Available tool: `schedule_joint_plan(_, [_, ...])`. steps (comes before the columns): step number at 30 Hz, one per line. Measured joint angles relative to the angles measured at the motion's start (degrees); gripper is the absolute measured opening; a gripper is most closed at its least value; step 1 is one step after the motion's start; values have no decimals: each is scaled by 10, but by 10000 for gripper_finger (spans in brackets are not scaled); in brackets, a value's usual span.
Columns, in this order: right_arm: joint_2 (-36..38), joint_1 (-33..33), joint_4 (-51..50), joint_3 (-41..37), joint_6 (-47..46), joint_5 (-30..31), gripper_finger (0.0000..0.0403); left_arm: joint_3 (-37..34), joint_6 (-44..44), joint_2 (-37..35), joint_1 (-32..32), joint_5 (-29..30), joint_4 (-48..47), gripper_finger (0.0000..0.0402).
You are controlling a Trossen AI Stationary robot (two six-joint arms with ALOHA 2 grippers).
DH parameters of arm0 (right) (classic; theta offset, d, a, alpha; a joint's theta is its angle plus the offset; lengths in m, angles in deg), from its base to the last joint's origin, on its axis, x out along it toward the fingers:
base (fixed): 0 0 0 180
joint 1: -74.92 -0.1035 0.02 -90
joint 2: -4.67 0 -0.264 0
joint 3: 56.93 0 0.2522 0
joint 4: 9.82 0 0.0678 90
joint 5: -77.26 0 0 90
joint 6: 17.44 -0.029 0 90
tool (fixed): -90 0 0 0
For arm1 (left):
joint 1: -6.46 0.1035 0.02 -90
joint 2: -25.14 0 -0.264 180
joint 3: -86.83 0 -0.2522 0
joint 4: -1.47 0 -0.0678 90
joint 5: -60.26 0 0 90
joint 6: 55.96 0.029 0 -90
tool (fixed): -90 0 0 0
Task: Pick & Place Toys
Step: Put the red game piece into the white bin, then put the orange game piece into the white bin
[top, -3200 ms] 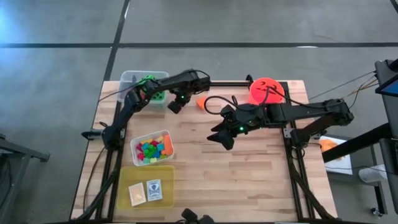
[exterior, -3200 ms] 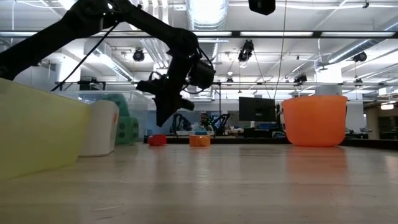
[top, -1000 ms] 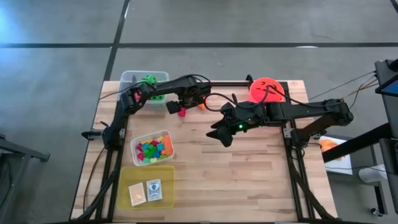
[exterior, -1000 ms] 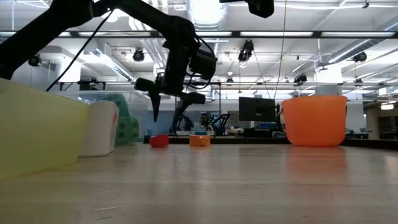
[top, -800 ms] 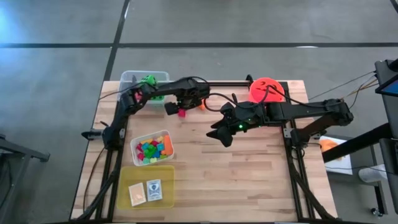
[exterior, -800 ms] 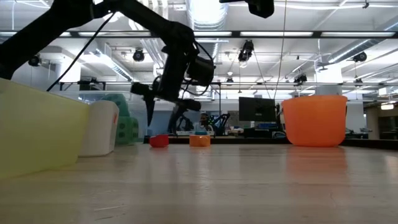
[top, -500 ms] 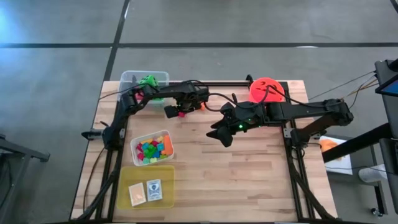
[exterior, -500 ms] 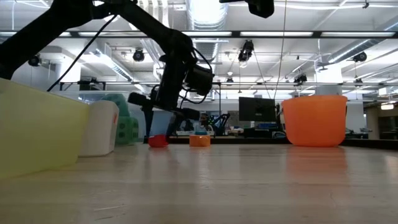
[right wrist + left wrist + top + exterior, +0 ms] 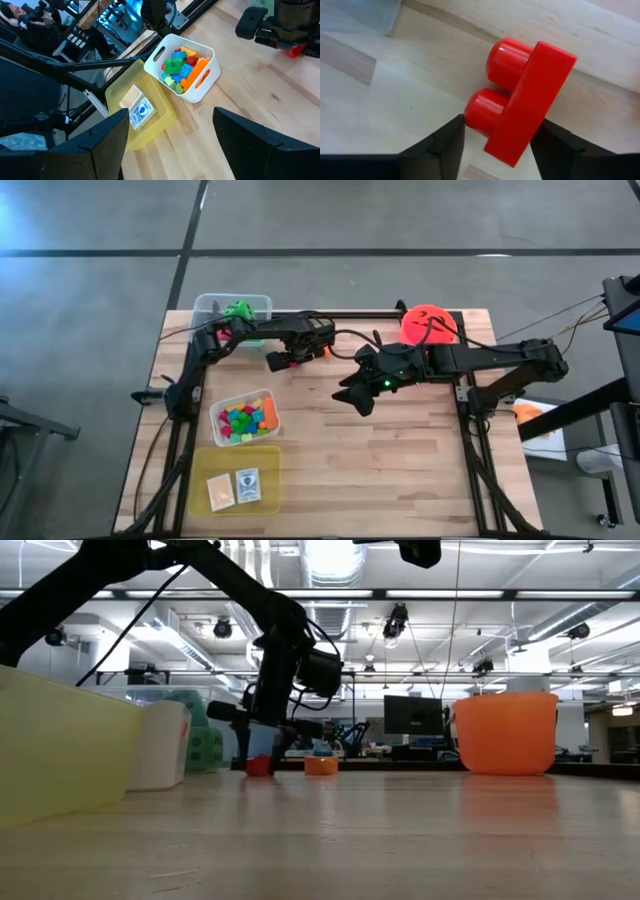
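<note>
Overhead, my left gripper (image 9: 288, 361) sat low on the table (image 9: 400, 470) in the upper-middle of the frame, its fingers (image 9: 437, 150) standing on either side of a red two-stud block (image 9: 522, 100). From the wrist camera the block lay tilted between the two dark fingers, close to both; I could not tell whether they pressed it yet. At table height the same block (image 9: 259, 766) rested on the wood at left of centre, under the gripper (image 9: 262, 752), with an orange block (image 9: 321, 766) just to its right.

My right gripper (image 9: 355, 398) hovered at mid-frame, jaws held wide with nothing between them, well apart from the red block. Its wrist camera looked toward a white tub (image 9: 202, 85) heaped with bright blocks (image 9: 179, 65) and, beside it, a yellow tray (image 9: 165, 117) holding two small cards (image 9: 136, 107).

Seen from above, that tub (image 9: 270, 402) sat at left of centre, the yellow tray (image 9: 205, 458) below it. A green die (image 9: 238, 310) rested in a clear tub (image 9: 208, 303) at upper left. The red-orange bucket (image 9: 428, 325) stood at upper right.
</note>
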Motion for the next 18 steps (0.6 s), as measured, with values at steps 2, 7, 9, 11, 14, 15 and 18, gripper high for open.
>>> schedule_joint_plan(2, [0, 0, 0, 0, 0, 0, 281, 0, -4, 0, 0, 1, 0, 182])
schedule_joint_plan(7, [0, 0, 0, 0, 0, 0, 281, 0, -8, 0, 0, 3, -1, 104])
schedule_joint_plan(9, [0, 0, 0, 0, 0, 0, 281, 0, -10, 1, 0, 3, -1, 73])
schedule_joint_plan(11, [0, 0, 0, 0, 0, 0, 281, 0, -5, 0, -1, -2, -5, 40])
schedule_joint_plan(14, [-1, 0, 0, 0, 0, 0, 281, -1, 21, 1, -2, -19, -3, 6])
schedule_joint_plan(15, [-1, 0, 0, 0, 0, 0, 281, -1, 25, 1, -3, -24, -3, 6])
schedule_joint_plan(18, [-2, 0, 0, 0, 0, 0, 281, -1, 28, 0, -4, -47, -2, 10])
